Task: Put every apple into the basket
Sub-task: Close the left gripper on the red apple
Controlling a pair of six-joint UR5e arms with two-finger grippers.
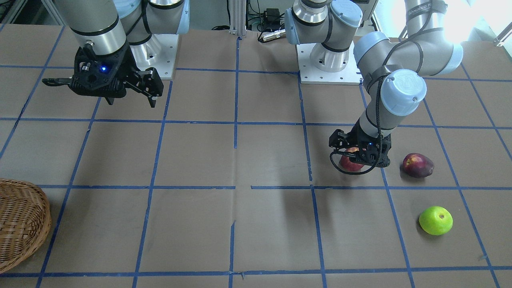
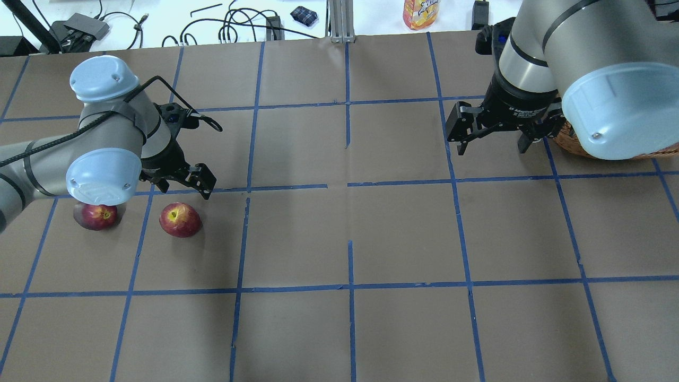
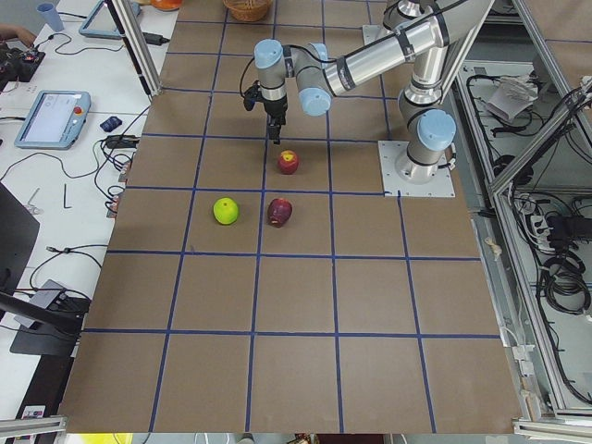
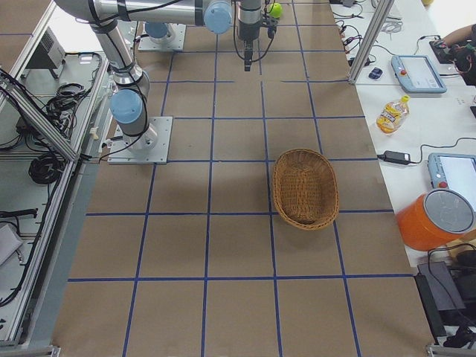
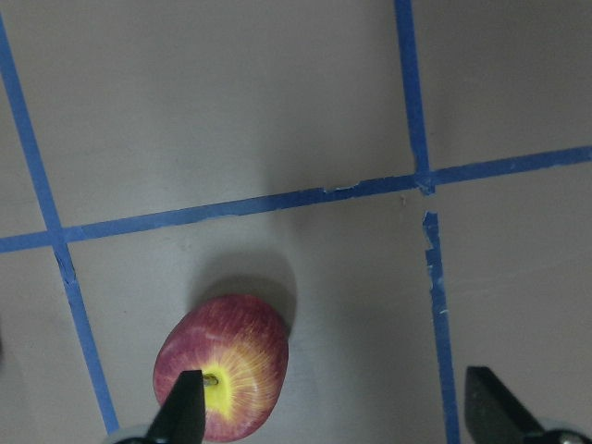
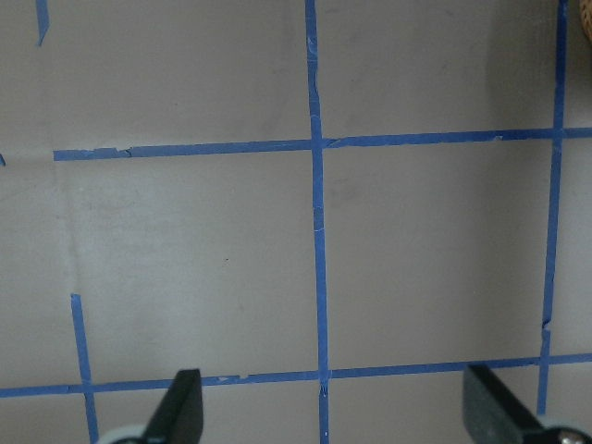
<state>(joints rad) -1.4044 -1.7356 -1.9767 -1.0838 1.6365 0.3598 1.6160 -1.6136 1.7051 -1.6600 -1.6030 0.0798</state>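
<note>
Crisscrossing brown table (image 1: 192, 160), blue tape (image 1: 236, 96)

We count three apples. One red apple (image 2: 180, 219) lies at one fingertip of the parted jaws of the left gripper (image 5: 338, 407). One maroon apple (image 1: 417, 165) and one green apple (image 1: 435, 220) both lie outside those jaws. We count one basket (image 1: 28, 224), off to the side of the parted jaws of the right gripper (image 6: 333, 407). That makes two grippers.

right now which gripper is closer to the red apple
Left. The left gripper hangs just above the red apple, slightly off-centre; the right gripper is far off on the other side, by the basket.
</note>
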